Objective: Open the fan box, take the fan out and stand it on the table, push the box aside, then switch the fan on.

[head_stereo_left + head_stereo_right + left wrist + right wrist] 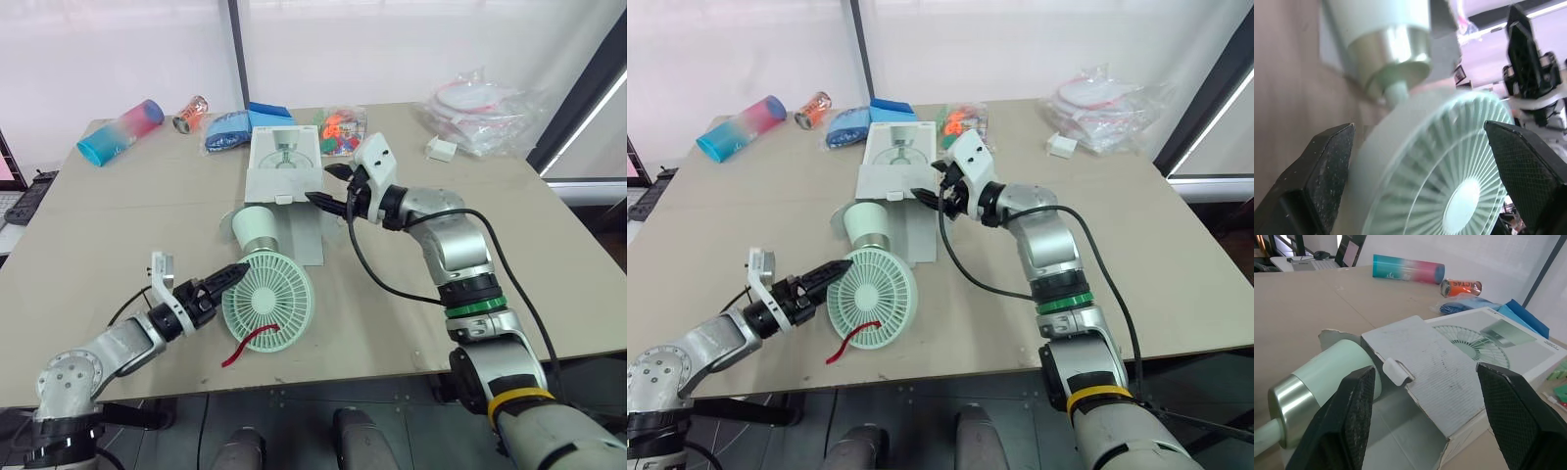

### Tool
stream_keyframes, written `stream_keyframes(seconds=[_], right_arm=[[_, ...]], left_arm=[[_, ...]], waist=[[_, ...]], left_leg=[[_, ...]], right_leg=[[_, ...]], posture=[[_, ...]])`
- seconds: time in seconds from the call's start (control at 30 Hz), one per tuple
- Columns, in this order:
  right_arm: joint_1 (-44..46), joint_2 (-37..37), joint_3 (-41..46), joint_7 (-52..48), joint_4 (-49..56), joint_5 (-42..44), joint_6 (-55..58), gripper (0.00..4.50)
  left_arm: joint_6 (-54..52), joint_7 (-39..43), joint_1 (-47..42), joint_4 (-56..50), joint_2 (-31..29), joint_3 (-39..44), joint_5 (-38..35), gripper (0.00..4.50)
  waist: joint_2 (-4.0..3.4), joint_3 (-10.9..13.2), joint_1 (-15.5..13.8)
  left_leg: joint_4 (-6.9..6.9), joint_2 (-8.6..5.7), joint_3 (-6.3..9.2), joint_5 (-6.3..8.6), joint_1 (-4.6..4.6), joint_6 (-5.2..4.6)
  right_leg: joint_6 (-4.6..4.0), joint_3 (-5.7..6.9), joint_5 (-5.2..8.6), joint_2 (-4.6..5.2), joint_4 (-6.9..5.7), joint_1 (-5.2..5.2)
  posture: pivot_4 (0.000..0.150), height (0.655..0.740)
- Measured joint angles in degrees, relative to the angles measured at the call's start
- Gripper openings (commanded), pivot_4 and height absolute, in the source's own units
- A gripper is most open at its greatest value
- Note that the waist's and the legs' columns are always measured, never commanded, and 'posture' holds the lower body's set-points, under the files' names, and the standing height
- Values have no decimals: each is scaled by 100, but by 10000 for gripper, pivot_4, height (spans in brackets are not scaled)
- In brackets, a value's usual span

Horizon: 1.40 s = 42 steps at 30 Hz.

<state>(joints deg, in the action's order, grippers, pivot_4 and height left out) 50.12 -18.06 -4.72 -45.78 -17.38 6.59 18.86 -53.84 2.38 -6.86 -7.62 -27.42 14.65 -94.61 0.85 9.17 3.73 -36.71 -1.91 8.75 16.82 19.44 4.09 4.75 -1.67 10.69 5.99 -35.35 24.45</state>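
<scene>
The pale green fan lies flat on the table, its round head near the front and its cylindrical base pointing at the box. A red strap trails from the head. My left gripper is open, its fingers on either side of the head's rim. The white fan box lies behind, its end flap open toward the fan. My right gripper is open at the box's open right corner, holding nothing.
Along the back of the table lie a blue-pink bottle, an orange can, a blue bag, a colourful packet, a small white box and a clear plastic bag. The table's front edge is close in front of the fan head.
</scene>
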Motion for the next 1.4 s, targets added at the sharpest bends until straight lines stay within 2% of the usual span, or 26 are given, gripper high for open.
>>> stream_keyframes(seconds=[0.43, 0.57, 0.7, 0.8, 1.0, 1.03, 1.2, 1.33, 1.37, 1.4], right_arm=[[-289, -212, 5, -251, 423, 223, 154, 33434], [-582, -497, 25, -469, 885, 448, 356, 33434], [-869, -741, 25, -649, 1376, 624, 519, 33434], [-1258, -1028, 25, -843, 2056, 890, 793, 33434], [-1374, -1235, 32, -910, 2613, 1130, 1093, 33434], [-1414, -1296, 31, -917, 2860, 1253, 1236, 33434], [-1596, -1360, 1, -938, 3309, 1463, 1394, 33434], [-1637, -1446, -18, -1029, 3489, 1591, 1489, 33434], [-1646, -1488, -19, -1039, 3530, 1610, 1503, 33434], [-1653, -1563, -49, -1095, 3577, 1637, 1516, 33434]], left_arm=[[-230, 196, 206, -26, -284, 164, -99, 45000], [-246, 294, 131, -38, -353, 165, -71, 45000], [-293, 596, 286, -218, -713, 202, 191, 45000], [-263, 1521, 583, -508, -1344, 272, 1004, 45000], [-89, 2373, 613, -479, -1608, 367, 1734, 45000], [209, 2901, 710, -482, -1786, 333, 2301, 45000], [1095, 4050, 1016, -538, -2177, 181, 3576, 45000], [1896, 4555, 1021, -533, -2133, 101, 4411, 45000], [2201, 4681, 1024, -534, -2134, 66, 4720, 45000], [3006, 4931, 1043, -497, -2126, -106, 5432, 45000]], waist=[[0, 0, -53], [1, 1, -85], [0, 2, -87], [-4, 5, -94], [-7, 12, -98], [-6, 14, -98], [-10, 27, -103], [-5, 37, -113], [-4, 37, -113], [-4, 38, -112]], left_leg=[[-1, 0, 1, 5, 3, -4], [0, 0, 1, 6, 5, -5], [1, 1, 0, 6, 6, -6], [4, 2, -1, 7, 5, -7], [4, 6, -6, 8, 4, -9], [5, 7, -6, 9, 5, -10], [8, 13, -11, 12, 10, -12], [7, 19, -14, 12, 10, -13], [7, 20, -16, 12, 10, -13], [7, 23, -22, 13, 9, -14]], right_leg=[[2, 1, 1, -1, 1, 0], [3, 1, 1, -1, 6, 0], [4, 1, 3, -1, 7, 1], [6, 1, 7, -2, 8, 0], [7, 1, 9, -2, 8, -1], [7, 1, 10, -3, 9, 0], [5, 3, 12, -5, 17, 1], [5, 6, 9, -6, 18, 1], [5, 6, 9, -6, 18, 1], [4, 5, 9, -6, 20, 1]], posture=[[1500, 7400], [1500, 7400], [1500, 7400], [1500, 7400], [1500, 7400], [1500, 7400], [1500, 7400], [1500, 7400], [1500, 7400], [1500, 7400]])
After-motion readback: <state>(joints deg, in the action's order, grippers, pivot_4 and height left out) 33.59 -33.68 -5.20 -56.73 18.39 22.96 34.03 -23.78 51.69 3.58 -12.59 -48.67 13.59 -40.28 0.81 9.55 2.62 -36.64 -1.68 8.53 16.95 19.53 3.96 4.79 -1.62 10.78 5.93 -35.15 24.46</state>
